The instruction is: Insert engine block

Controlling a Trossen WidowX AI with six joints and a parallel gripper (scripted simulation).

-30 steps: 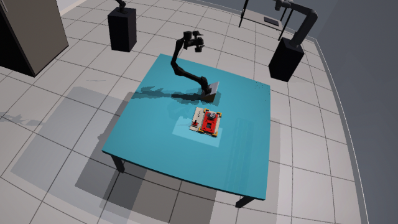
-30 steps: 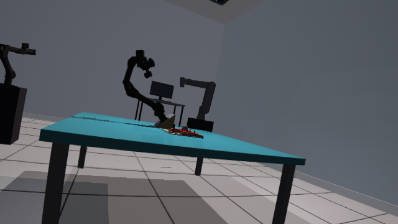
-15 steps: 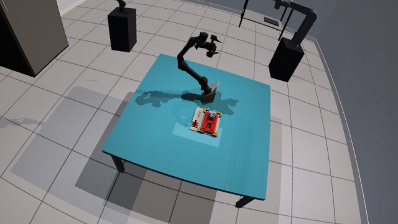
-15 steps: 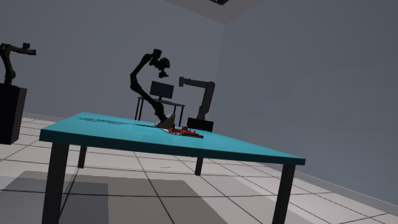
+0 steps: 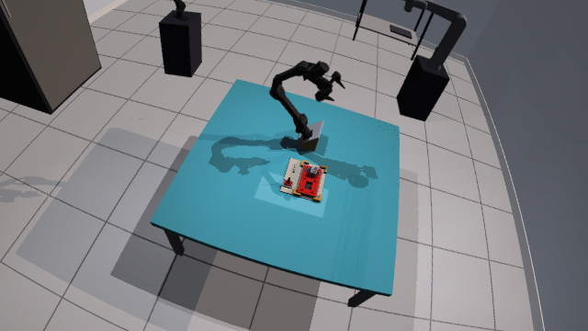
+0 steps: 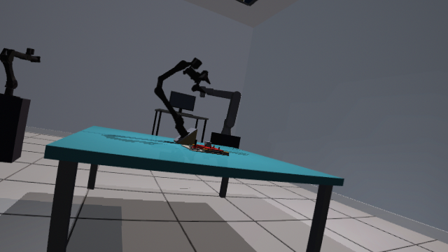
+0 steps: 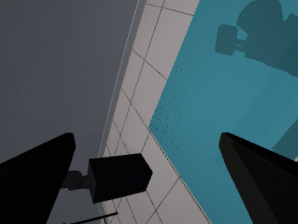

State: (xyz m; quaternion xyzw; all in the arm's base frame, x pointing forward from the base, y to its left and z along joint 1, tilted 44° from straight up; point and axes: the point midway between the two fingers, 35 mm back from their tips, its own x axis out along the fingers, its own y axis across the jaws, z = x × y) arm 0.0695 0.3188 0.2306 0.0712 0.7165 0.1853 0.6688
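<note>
The red car body point(image 5: 316, 183) point(image 6: 214, 150) lies on the table, with yellow and black pieces at its corners. A small grey block point(image 5: 314, 170) point(image 6: 208, 143), apparently the engine block, sits at the car body's end nearest the arm's base and stands up above the red. How deep it sits and which way its slot faces are too small to tell. A dark square shows in the middle of the car body. My gripper point(image 5: 338, 93) point(image 6: 207, 87) point(image 7: 148, 139) is open and empty, high above the table's far side, well away from the car body.
A pale board point(image 5: 290, 171) lies beside and under the car body, with a small red and black piece point(image 5: 288, 182) on it. The arm's wedge-shaped base point(image 5: 310, 144) point(image 6: 190, 137) stands just behind them on the blue table point(image 5: 220, 198) point(image 6: 140, 154). Other robot arms stand on pedestals beyond the table.
</note>
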